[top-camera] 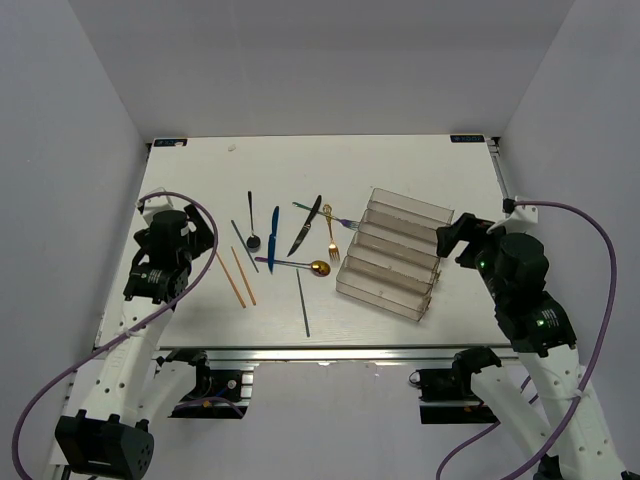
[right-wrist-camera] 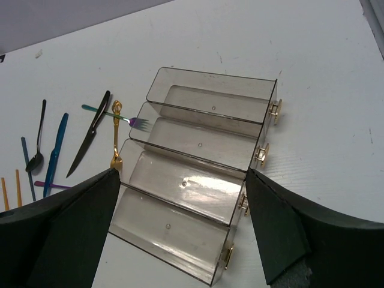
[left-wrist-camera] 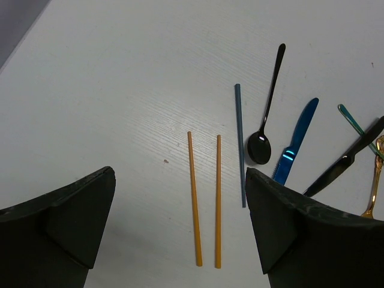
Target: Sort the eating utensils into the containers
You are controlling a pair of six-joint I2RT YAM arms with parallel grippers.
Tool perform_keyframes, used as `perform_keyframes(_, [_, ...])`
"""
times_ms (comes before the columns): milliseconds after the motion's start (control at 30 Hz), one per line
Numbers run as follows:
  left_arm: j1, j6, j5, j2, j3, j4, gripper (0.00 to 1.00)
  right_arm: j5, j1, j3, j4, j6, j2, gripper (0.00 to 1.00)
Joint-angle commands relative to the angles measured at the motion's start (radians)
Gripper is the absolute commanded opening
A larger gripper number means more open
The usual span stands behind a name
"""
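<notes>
Left pincer [left-wrist-camera: 180,180] of mine wide open, gripping nothing, hovers over two wooden chopsticks [left-wrist-camera: 218,201] lying side by side on table [left-wrist-camera: 120,78]. Grey chopstick [left-wrist-camera: 240,144], black spoon [left-wrist-camera: 259,148], blue knife [left-wrist-camera: 297,135] just right of them. Right pincer [right-wrist-camera: 181,180] open too, nothing held, above clear tray [right-wrist-camera: 204,112]; gold fork [right-wrist-camera: 115,135] just beside it.

Utensils [top-camera: 274,238] left of tray [top-camera: 392,252]

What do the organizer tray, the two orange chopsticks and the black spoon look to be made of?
Organizer tray: clear, slightly smoky plastic; the table shows through its walls.
Orange chopsticks: probably wood or bamboo, with a matte finish and no glare.
Black spoon: likely coated metal, glossy; its bowl mirrors light.
</notes>
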Motion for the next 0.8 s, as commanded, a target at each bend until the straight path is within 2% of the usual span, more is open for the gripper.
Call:
perform_keyframes(0, [-0.003, -0.013, -0.044, -0.012, 0.024, -0.012, 0.98, -0.021, -0.003, 0.005, 0.069, 0.009, -0.009, 0.89])
perform_keyframes(100, [-0.003, -0.014, -0.041, -0.013, 0.022, -0.012, 0.98, -0.063, -0.002, 0.002, 0.087, 0.015, -0.006, 0.89])
perform_keyframes(233, [-0.003, -0.016, -0.041, -0.018, 0.022, -0.012, 0.98, -0.221, -0.002, -0.029, 0.17, 0.066, 0.0, 0.89])
perform_keyframes(333, [-0.003, -0.016, -0.044, -0.019, 0.024, -0.01, 0.98, -0.443, 0.007, -0.038, 0.256, 0.174, 0.089, 0.89])
perform_keyframes(367, [-0.003, -0.016, -0.046, -0.018, 0.024, -0.012, 0.98, -0.477, 0.027, -0.035, 0.288, 0.196, 0.168, 0.89])
perform_keyframes(467, [-0.002, -0.016, -0.049, -0.013, 0.024, -0.013, 0.98, -0.256, 0.307, 0.021, 0.288, 0.218, 0.311, 0.89])
perform_keyframes(500, [-0.002, -0.016, -0.049, -0.013, 0.024, -0.015, 0.98, -0.065, 0.465, 0.049, 0.253, 0.215, 0.35, 0.89])
perform_keyframes(567, [-0.002, -0.018, -0.049, -0.012, 0.024, -0.018, 0.98, 0.081, 0.591, 0.15, 0.193, 0.218, 0.501, 0.89])
perform_keyframes(600, [-0.002, -0.018, -0.05, -0.013, 0.022, -0.018, 0.98, 0.191, 0.697, 0.188, 0.125, 0.219, 0.557, 0.89])
perform_keyframes(633, [-0.002, -0.018, -0.05, -0.015, 0.024, -0.016, 0.98, 0.237, 0.737, 0.227, 0.091, 0.231, 0.668, 0.89])
perform_keyframes(700, [-0.002, -0.018, -0.047, -0.016, 0.022, -0.015, 0.98, 0.306, 0.838, 0.317, 0.043, 0.242, 0.772, 0.89])
perform_keyframes(767, [-0.002, -0.018, -0.043, -0.015, 0.022, -0.015, 0.98, 0.322, 0.88, 0.365, 0.018, 0.265, 0.896, 0.89])
